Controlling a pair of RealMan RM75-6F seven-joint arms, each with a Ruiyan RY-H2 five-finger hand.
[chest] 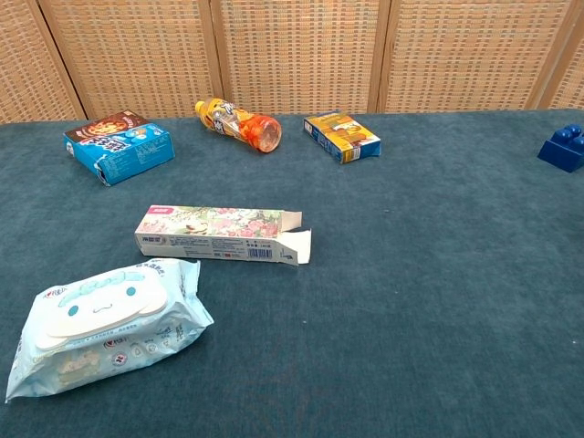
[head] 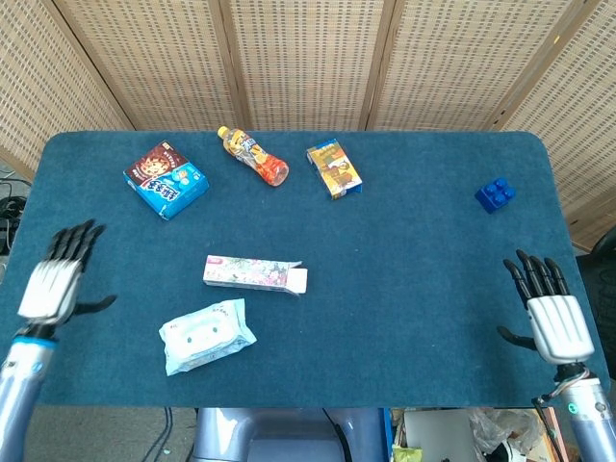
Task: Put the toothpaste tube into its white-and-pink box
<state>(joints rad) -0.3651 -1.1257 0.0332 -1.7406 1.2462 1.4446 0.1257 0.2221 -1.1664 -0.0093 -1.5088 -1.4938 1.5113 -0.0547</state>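
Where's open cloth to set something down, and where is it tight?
Widest bare patch: between the toothpaste box and the blue block, toward the right robot hand. Crowded: back-left row, snack box, bottle, yellow box; wipes pack close under the toothpaste box.

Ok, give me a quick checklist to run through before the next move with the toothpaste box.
1. Box free of both hands: ok. The white-and-pink box lies flat on the table, untouched.
2. End flap open: ok, on the box's right end.
3. Toothpaste tube located: cannot tell. No tube shows outside the box, and its inside is hidden.
4. Left robot hand empty: ok, fingers spread, at the table's left edge.
5. Right robot hand empty: ok, fingers spread.
6. Wipes pack apart from box: ok.
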